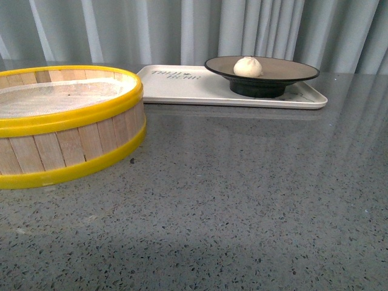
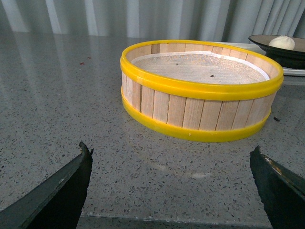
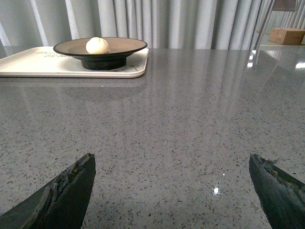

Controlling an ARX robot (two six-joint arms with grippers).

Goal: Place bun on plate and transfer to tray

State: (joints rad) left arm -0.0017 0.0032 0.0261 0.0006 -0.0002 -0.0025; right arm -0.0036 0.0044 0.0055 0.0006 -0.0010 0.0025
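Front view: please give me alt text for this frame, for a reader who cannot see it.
A cream-white bun sits on a black-rimmed tan plate, which stands on an off-white tray at the far side of a speckled grey table. A yellow-rimmed wooden steamer basket fills the near left; no arm is in view.

Even, diffuse light is illuminating all three views at moderate brightness. The polished worktop (image 1: pixel 242 200) is reflecting the pale curtain (image 1: pixel 200 30) as soft vertical streaks. In the right wrist view, bright glare is showing on the worktop's far part, and a small specular spot is glinting nearer the camera. The steamer basket (image 1: pixel 66 124) is casting a faint shadow. The near pincer fingers (image 2: pixel 57 193) are appearing dark and slightly soft.
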